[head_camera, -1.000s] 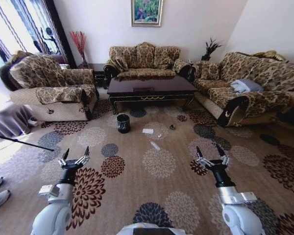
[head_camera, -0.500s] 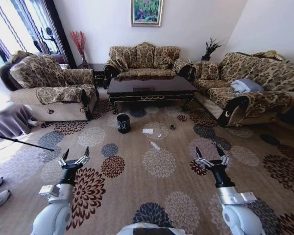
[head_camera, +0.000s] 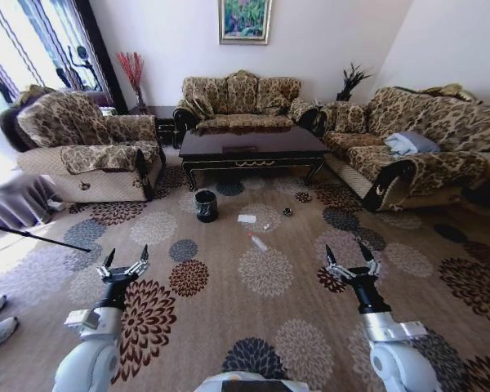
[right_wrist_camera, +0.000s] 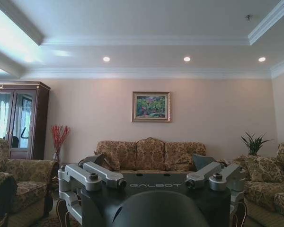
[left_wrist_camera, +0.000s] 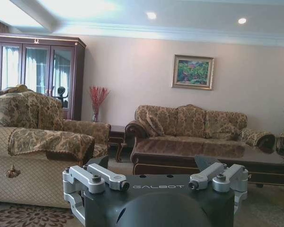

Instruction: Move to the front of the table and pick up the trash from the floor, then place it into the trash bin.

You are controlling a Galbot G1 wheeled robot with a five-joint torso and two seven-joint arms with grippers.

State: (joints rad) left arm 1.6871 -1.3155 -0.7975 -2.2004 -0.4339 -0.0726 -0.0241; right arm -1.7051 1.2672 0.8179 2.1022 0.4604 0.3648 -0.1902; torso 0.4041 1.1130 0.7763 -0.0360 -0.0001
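- The step in hand, as I judge it, is the approach: the robot stands well back on the tan-brown carpeted floor (head_camera: 269,327) patterned with round flower medallions, and the litter lies in the upper middle of the head view, just short of the long, glossy dark-brown wooden coffee table (head_camera: 249,145).
- To do it well, the base should roll straight ahead and stop short of the litter, so that nothing is run over or pushed under the tabletop and every piece stays within arm's reach.
- Left claw (head_camera: 124,265): lower left of the head view, raised above the carpet, fingers spread apart, holding nothing.
- One small black cylindrical trash bin (head_camera: 205,205) with a clear liner stands left of centre, near the table's left front leg; the stopping spot should keep it reachable too.
- One flat white paper square (head_camera: 247,219) lies just right of the bin.
- One clear plastic bottle (head_camera: 257,241) lies below the paper, nearer the robot; its cap is too small to make out.
- One small dark crumpled wrapper (head_camera: 287,211) lies right of the paper, nearer the table.
- With the small white scrap between the paper and the wrapper, that makes four pieces of trash, all apart from one another.
- Right claw (head_camera: 351,265): lower right, likewise raised, fingers apart, empty.
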